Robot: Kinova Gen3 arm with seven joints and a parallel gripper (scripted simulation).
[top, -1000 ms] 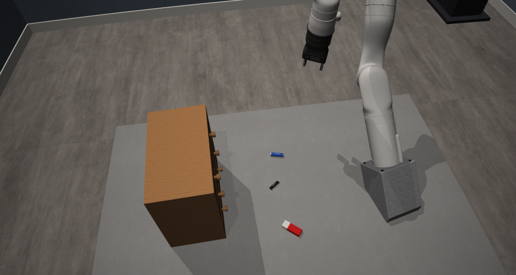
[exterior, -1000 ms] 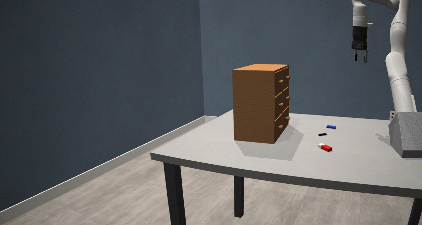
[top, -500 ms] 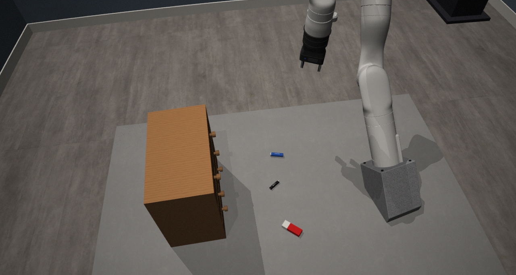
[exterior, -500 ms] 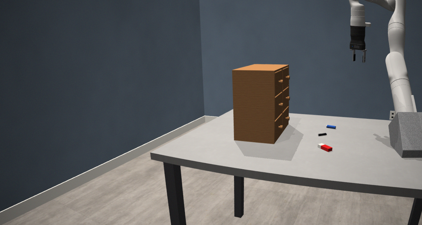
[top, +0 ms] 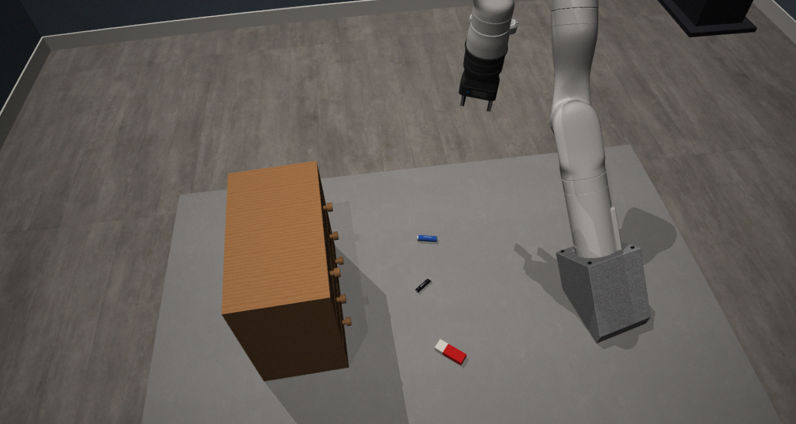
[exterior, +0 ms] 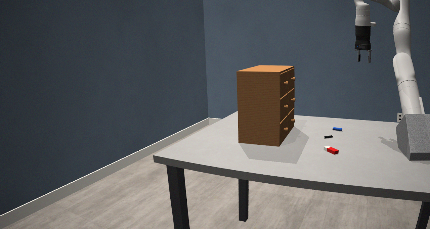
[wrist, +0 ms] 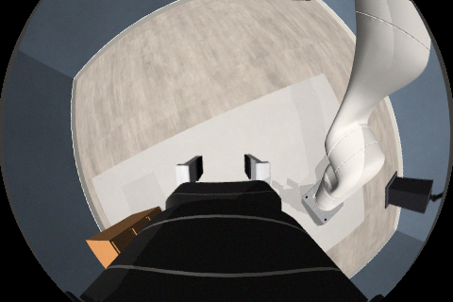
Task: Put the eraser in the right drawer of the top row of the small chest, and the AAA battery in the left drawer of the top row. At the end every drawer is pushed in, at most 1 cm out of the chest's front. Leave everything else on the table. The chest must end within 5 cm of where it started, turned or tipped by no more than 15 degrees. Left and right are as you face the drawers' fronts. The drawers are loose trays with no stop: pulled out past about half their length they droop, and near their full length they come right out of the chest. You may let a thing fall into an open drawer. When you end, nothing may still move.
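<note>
Orange-brown wood-grained chest with six small round knobs (top: 272,237) (exterior: 258,107) (wrist: 105,251) stands upright on the grey rectangular worktop (top: 500,377) (exterior: 210,155) (wrist: 226,137), all drawers closed. Red-and-white block eraser (top: 451,352) (exterior: 331,150) lies flat before it; slim black cylindrical battery (top: 423,285) (exterior: 328,136) lies between the eraser and a thicker blue cylindrical battery (top: 426,237) (exterior: 337,128). Black two-finger tool (top: 476,105) (exterior: 363,60) (wrist: 223,163) hangs well above the worktop, fingers spread, grasping nothing.
</note>
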